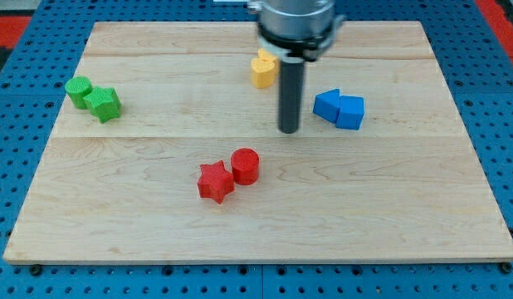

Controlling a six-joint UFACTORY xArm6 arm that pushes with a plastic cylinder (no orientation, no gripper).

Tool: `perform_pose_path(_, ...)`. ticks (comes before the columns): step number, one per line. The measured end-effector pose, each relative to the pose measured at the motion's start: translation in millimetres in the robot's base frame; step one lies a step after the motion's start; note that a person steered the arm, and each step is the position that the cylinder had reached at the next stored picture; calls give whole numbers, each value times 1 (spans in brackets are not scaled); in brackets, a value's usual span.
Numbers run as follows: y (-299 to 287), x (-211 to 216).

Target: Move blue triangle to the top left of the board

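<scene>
Sits toward the view's upper right of the bench [157, 216]: blue triangle [326, 105], touching a blue cube [351, 112] on its right side. No claw fitted at all, only a straight dark rod, so nothing to open, close or grip with. Rests just left of the blue triangle, apart from it and a little lower in the view: my tip [289, 130]. Wrong side for the job, probably: pushing from here would send the triangle rightward into the cube, away from the top left corner. Needs circling round to the right or lower right of the triangle first, and risks clipping the cube or dragging both blues along together, since the two touch. Could also slide off a slanted face and spin the triangle off course. Standing in the likely path toward the top left: yellow blocks [261, 71], partly hidden behind the rod, shapes hard to make out; liable to be knocked or carried along unless skirted. Further out near the left edge, close to the goal corner but below it: green cylinder [78, 90] and green star [104, 104], touching. Well clear, lower centre: red star [215, 182] and red cylinder [245, 165].
</scene>
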State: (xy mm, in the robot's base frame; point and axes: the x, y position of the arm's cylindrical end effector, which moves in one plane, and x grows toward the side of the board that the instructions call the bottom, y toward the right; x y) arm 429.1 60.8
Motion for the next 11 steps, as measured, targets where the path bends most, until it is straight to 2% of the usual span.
perform_pose_path(3,17,-21)
perform_pose_path(7,106,-41)
perform_pose_path(9,70,-94)
perform_pose_path(11,70,-152)
